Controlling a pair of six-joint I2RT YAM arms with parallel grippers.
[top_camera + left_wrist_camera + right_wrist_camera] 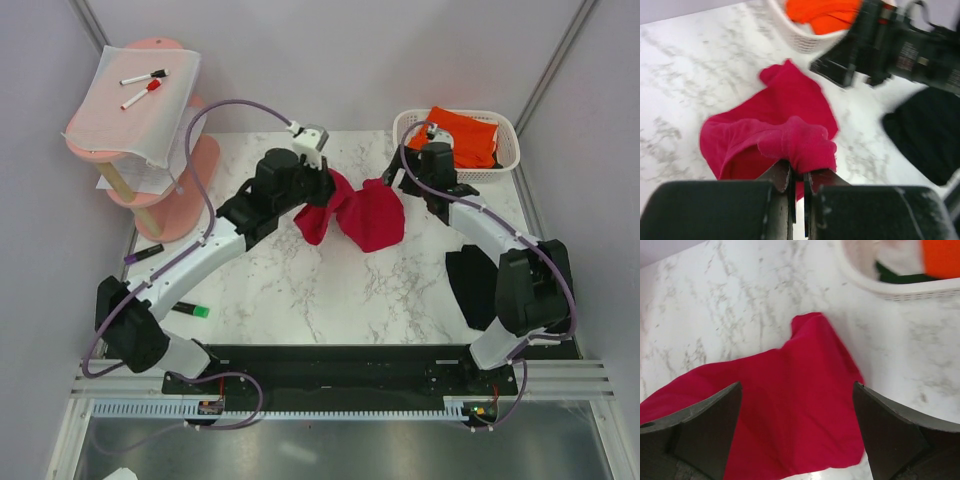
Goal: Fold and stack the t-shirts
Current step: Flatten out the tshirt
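Observation:
The crimson red t-shirt (362, 215) lies bunched on the marble table (300, 290) at mid-back. My left gripper (322, 178) is shut on a fold of it (800, 142), holding that edge up. My right gripper (392, 180) is open wide just above the shirt's right part (790, 405), fingers (707, 430) on either side, holding nothing. The black t-shirt (472, 285) lies folded at the right, also in the left wrist view (927, 130). The orange t-shirt (465, 135) sits in the white basket (505, 160).
A pink two-tier stand (150, 150) at back left carries a white sheet with marker pens (143, 77). A black pen (145, 255) and a green-capped marker (190, 310) lie at the table's left edge. The basket stands close behind my right arm.

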